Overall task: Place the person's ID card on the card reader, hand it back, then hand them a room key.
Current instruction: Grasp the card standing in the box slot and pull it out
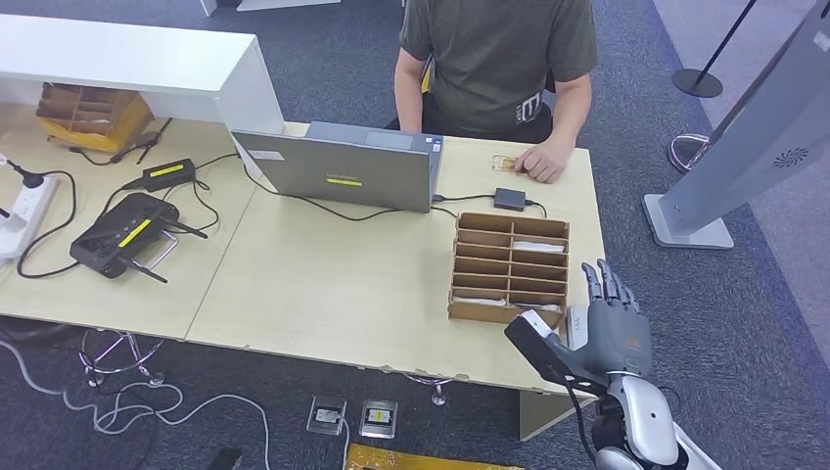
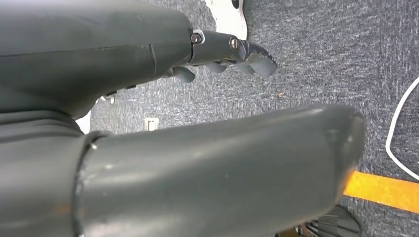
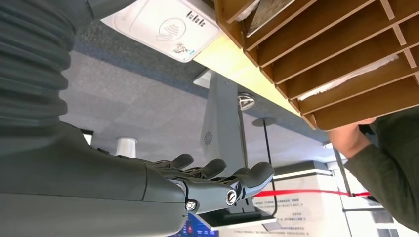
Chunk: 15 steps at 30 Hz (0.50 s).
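The right hand (image 1: 609,328) hovers at the table's near corner with its fingers apart and straight, nothing in it; the left hand (image 2: 148,123) hangs over carpet, fingers curled at the tips around nothing that I can see, though whether it counts as closed I cannot tell. The ID card (image 1: 504,164) lies on the table (image 1: 323,284) far ahead of the right hand, at the far edge, under the fingertips of the person's hand (image 1: 541,162). The card reader (image 1: 577,323), a white pad with a wave mark, sits just beside the right hand, touching or nearly under its palm side. The step in hand appears to be fetching the card: the hand should travel forward and slightly inward, arriving flat and low with the thumb ready to pinch the card's free edge once the person lets go. The brown divided organiser (image 1: 509,266), with cards in some slots, stands between hand and card, so the reach is best taken above it or along its outer side. A small black box (image 1: 509,199) with its cable lies just short of the card, and the laptop (image 1: 343,166) stands further inward.
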Tool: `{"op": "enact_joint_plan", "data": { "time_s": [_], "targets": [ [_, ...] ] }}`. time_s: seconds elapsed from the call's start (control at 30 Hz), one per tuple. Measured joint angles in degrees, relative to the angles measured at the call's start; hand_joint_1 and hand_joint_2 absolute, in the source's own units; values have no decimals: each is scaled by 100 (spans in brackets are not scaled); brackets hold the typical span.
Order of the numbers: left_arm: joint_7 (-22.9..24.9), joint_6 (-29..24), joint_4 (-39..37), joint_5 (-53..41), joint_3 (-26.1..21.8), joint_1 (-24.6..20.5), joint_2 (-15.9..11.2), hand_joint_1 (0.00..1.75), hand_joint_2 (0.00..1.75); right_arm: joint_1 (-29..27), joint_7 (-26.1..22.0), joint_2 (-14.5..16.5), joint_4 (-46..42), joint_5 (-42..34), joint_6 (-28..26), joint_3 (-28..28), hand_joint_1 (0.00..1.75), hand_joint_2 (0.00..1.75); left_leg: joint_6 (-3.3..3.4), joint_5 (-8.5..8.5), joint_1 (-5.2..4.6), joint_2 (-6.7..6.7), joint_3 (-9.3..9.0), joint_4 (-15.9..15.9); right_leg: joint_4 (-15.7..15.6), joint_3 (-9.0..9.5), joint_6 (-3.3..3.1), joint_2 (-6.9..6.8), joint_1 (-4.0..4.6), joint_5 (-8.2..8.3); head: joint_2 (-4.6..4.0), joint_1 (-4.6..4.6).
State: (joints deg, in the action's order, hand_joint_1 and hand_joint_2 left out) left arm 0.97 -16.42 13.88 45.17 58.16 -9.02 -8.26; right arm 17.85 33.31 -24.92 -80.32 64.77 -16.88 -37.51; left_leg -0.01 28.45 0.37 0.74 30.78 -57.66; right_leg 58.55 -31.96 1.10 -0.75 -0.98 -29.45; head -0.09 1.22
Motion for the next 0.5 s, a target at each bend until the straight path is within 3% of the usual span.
{"op": "enact_joint_plan", "data": {
  "time_s": [0.5],
  "targets": [
    [82, 92, 0, -106, 2, -60, 27, 0, 0, 33, -148, 241, 322, 57, -121, -19, 0, 175, 0, 0, 0, 0, 0, 0, 0, 0, 0, 0, 0, 0, 0, 0]
  ]
}}
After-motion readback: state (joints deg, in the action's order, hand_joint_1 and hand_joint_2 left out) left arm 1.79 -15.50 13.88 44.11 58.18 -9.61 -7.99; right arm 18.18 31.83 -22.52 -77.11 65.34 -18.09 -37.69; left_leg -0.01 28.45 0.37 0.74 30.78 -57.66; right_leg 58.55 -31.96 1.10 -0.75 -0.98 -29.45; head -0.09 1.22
